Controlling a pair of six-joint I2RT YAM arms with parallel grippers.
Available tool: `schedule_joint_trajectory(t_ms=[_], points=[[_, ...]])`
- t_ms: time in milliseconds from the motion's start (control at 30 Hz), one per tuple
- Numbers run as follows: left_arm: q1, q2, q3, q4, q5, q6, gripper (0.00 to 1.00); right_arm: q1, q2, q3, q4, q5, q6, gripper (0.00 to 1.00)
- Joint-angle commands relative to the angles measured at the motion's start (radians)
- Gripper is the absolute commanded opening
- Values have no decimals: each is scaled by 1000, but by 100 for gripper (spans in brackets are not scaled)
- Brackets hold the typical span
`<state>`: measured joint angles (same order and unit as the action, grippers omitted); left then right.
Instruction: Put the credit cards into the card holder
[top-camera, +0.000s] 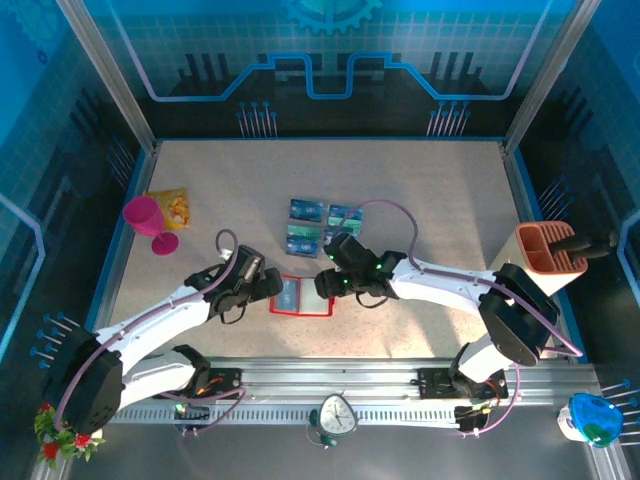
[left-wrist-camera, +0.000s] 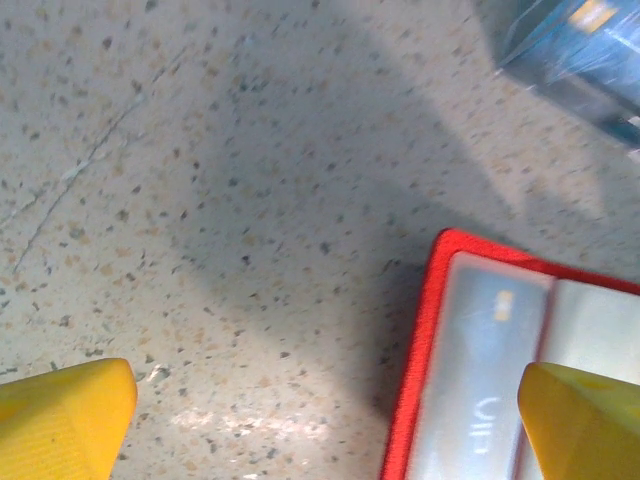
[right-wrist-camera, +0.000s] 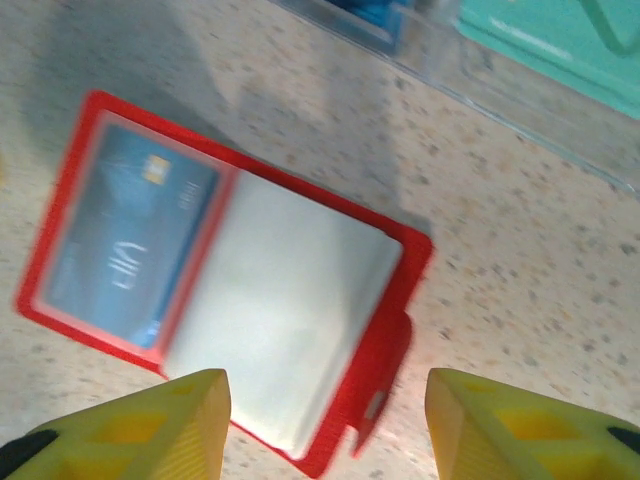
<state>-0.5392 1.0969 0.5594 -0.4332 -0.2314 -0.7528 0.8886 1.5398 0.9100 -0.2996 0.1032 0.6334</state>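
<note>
Two pincers low over the speckled worktop (top-camera: 450, 180), tips facing each other across the card holder (right-wrist-camera: 300, 280). Left pincer (left-wrist-camera: 320, 425) spread wide, empty, poised at the holder's left red rim. Right pincer (right-wrist-camera: 330, 420) parted too, gripping nothing, hovering above the holder's clasp side. Between them, the holder lying flat and opened out, one blue card (right-wrist-camera: 125, 250) already seated behind the clear window of its left pocket, the right pocket looking pale and vacant. Just beyond, toward the back, the other credit cards (top-camera: 322, 225) in a small cluster, blue and teal, held in a clear plastic stand. Farther off, a pink goblet (top-camera: 150, 222) and a yellow packet (top-camera: 170, 205) at the left, an orange organizer (top-camera: 550, 248) at the right edge.

Probably light, thin, stiff and slick, those cards. Best to catch one by a short edge. Probably soft and light as well, the holder, and prone to skidding under a pushed card. Worth pinning by the red rim with the free pincer.
</note>
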Motion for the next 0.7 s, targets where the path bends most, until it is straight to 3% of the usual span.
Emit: schedule_joint_trajectory(t_ms=[0,100,267,333,567,600,667], points=[[3,-19,57,-60,7,29,99,-14,38,-13,-15,33,-17,55],[-7,-20,90,-76,18,29,99,-27,78,-13,14,22,-26,47],[-62,-5,142,-88,16,16,99,-60,69,-45,36,22,-33,9],[-89,9,154,-76,18,1,99,-82,40,-82,46,14,-37,1],[-190,103,192,-5,19,-51,99,-166,-48,-178,76,-46,-52,0],[-203,121,200,1,14,-53,99,-173,-54,-188,82,-59,-51,5],[-226,152,212,12,8,-59,99,-183,-68,-198,85,-70,-53,24]])
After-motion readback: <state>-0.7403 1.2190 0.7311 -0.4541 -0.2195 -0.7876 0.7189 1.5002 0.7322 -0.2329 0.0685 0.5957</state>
